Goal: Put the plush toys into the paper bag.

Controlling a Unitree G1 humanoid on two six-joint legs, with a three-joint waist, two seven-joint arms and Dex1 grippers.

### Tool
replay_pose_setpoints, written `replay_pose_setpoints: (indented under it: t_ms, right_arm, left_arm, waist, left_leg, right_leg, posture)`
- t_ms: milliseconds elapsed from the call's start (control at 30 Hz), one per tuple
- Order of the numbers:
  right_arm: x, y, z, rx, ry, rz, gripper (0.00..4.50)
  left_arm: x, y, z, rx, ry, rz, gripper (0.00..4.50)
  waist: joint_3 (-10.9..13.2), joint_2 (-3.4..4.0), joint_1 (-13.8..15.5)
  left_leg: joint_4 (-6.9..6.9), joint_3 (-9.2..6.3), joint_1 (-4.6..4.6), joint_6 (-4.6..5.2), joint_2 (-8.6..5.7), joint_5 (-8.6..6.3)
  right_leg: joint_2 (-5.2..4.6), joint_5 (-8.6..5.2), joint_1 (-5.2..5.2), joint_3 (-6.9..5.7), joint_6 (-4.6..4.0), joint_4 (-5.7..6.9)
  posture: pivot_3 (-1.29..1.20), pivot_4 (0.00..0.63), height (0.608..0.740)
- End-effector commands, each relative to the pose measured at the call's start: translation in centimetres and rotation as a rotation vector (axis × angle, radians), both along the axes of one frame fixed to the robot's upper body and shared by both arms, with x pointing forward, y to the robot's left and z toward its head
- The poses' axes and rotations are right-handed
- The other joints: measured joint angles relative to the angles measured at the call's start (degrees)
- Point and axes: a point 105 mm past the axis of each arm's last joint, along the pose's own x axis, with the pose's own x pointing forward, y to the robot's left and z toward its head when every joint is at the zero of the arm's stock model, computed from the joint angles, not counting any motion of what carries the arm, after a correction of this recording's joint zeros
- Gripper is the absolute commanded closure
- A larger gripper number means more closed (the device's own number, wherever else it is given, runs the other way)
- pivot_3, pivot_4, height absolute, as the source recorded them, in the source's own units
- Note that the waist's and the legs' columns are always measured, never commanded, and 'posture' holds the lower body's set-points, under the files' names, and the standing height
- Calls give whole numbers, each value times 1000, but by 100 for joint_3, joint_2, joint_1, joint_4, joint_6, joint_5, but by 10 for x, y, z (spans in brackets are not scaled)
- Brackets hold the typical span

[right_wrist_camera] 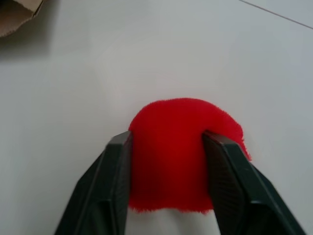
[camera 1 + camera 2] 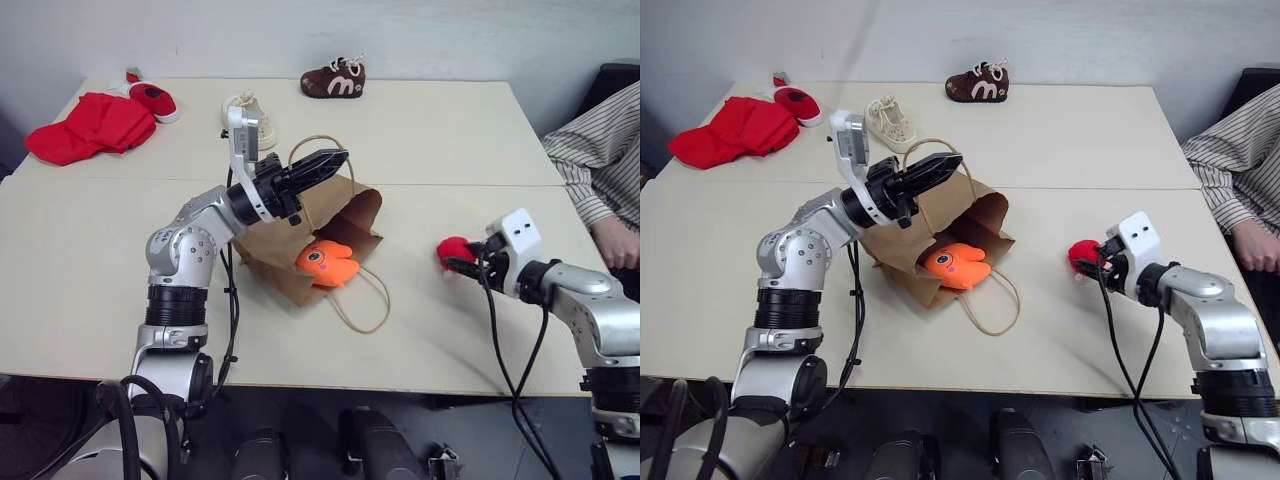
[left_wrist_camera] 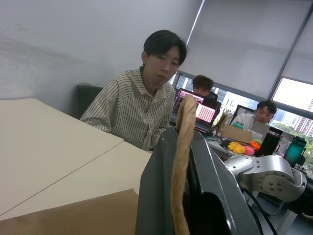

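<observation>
The brown paper bag lies on its side in the middle of the table, mouth toward me. My left gripper is shut on one tan loop handle and holds that side raised. The orange fish plush toy sits in the bag's mouth, half out on the lower flap. To the right, the red ball plush toy rests on the table. My right gripper has a finger pressed against each of its sides.
At the far left lie a red cloth heap and a small red shoe. A cream shoe and a brown shoe stand at the back. A person in a striped shirt sits at the right edge, hand on the table.
</observation>
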Motion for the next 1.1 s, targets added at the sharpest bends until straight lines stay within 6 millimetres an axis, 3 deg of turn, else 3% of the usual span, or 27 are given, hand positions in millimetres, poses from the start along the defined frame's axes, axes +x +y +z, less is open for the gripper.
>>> replay_pose_setpoints:
  t_ms: [33, 133, 267, 433, 533, 667, 767, 1100]
  right_arm:
    - [-1, 0, -2, -30, 1, 30, 3582]
    - [-3, -7, 7, -63, -37, 53, 4430]
    - [-11, 0, 18, -43, -65, 150, 4430]
    - [-46, 54, 54, 98, -209, 498, 4430]
    - [-60, 79, 69, 189, -231, 582, 4430]
    - [-67, 123, 57, 200, -189, 639, 4430]
    - [-44, 155, 46, 213, -223, 566, 4430]
    - [23, 200, 51, 319, -352, 315, 4430]
  left_arm:
    - [-3, -1, 12, -10, -53, -5, 4500]
    - [-2, -1, 12, -11, -53, -6, 4500]
    - [-2, -1, 13, -13, -54, -9, 4500]
    - [-1, -1, 14, -24, -54, -11, 4500]
    - [-1, 0, 16, -33, -51, -12, 4500]
    - [-2, 0, 19, -49, -44, -27, 4500]
    - [-12, -1, 25, -95, -17, -103, 4500]
    - [-31, -5, 19, -69, 68, -241, 4500]
  waist:
    - [0, 0, 4]
    - [0, 0, 7]
    - [0, 0, 9]
    - [0, 0, 8]
    - [0, 0, 0]
    - [0, 0, 11]
    - [-1, -2, -8]
    - [-1, -1, -34]
  left_leg:
    - [0, 0, 0, 0, 0, 0]
    - [0, 0, -1, 0, -1, 0]
    - [0, 0, -1, 0, -1, 0]
    - [0, -1, -2, 0, -2, 0]
    - [0, -3, -1, -1, 1, 0]
    - [1, -9, -3, -1, 0, 0]
    - [4, -12, -5, -1, 1, 0]
    - [7, -15, -11, 0, 1, 1]
  right_leg:
    - [0, 0, 0, 0, 0, 0]
    - [-2, 0, 0, 0, 0, 0]
    - [-1, 0, 0, 0, 0, -1]
    - [-1, 0, 0, -2, 0, -1]
    - [2, 0, 0, -4, 0, 0]
    - [-5, 0, 0, -9, 0, 0]
    - [-5, 0, 0, -12, 0, 1]
    - [-10, -1, -5, -18, -2, 6]
  posture:
    - [0, 150, 740]
    - [0, 150, 740]
    - [0, 150, 740]
    - [0, 150, 740]
    - [0, 150, 740]
    - [0, 150, 740]
    - [0, 150, 740]
    - [0, 150, 740]
